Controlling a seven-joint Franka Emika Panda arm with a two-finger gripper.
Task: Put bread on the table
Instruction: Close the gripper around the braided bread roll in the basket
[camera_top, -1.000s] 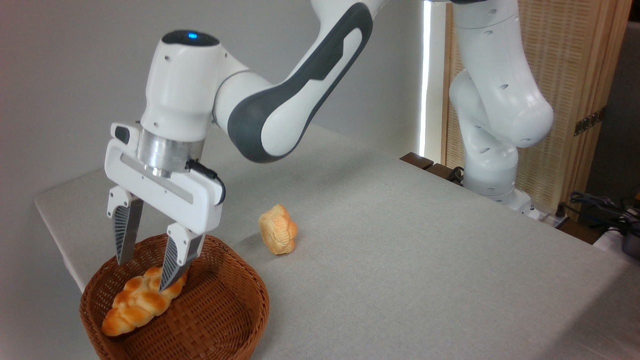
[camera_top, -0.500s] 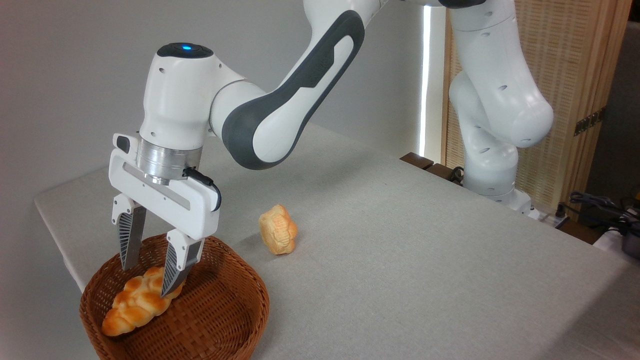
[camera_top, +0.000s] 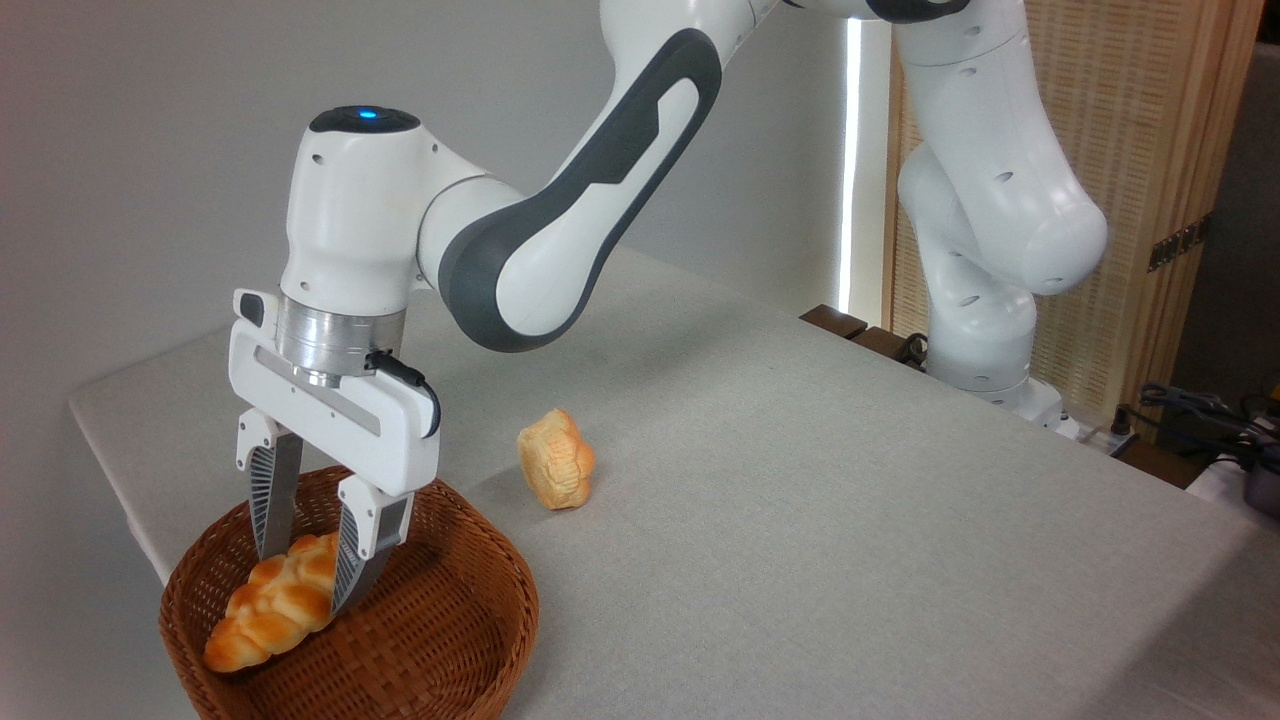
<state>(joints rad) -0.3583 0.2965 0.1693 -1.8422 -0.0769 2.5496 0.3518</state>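
The bread (camera_top: 258, 622), a glossy golden braided loaf, lies in the round brown wicker basket (camera_top: 525, 600) at the lower left. My gripper (camera_top: 305, 582) points down at a slant into the basket and is open. Its two fingers straddle the loaf's upper right end, one finger (camera_top: 270, 500) behind it and the other in front. I cannot tell whether the pads touch the crust. The light grey table (camera_top: 800, 500) carries the basket near its front left corner.
A shorter, paler lumpy roll (camera_top: 555, 458) lies on the table just right of the basket. The arm's white base (camera_top: 985, 340) stands at the table's far right edge. A wooden slatted screen (camera_top: 1130, 150) and cables are behind it.
The gripper has come down a little further, and its fingers sit on either side of the loaf's end. They still stand as far apart as before. The loaf has not moved.
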